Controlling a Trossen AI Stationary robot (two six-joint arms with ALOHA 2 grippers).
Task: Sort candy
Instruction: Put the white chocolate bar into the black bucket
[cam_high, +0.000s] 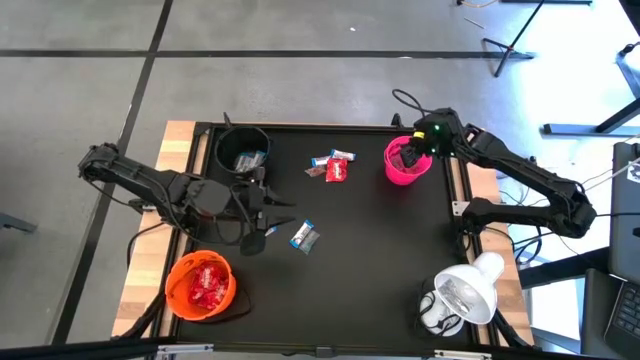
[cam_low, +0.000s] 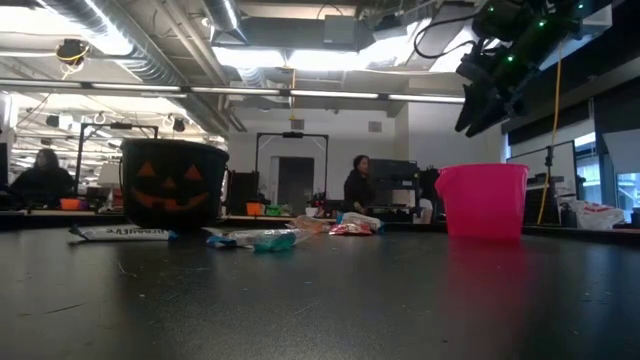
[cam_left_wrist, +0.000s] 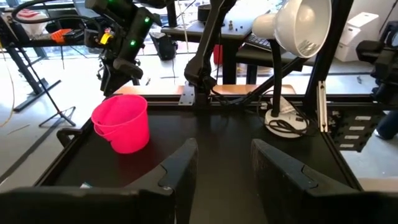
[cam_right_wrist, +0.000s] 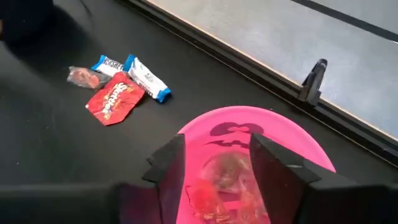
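Several pieces of candy lie at the table's twelve o'clock, a red packet with its long axis toward six o'clock, blue-and-white bars beside it. Another blue-and-white piece lies near centre. The right gripper hangs over the pink bowl, fingers parted, gripping nothing. The left gripper, fingers apart and empty, sits between the black bowl and orange bowl. A lamp stands at four o'clock.

A white desk lamp stands at the table's corner; people, apparently seated, show beyond.
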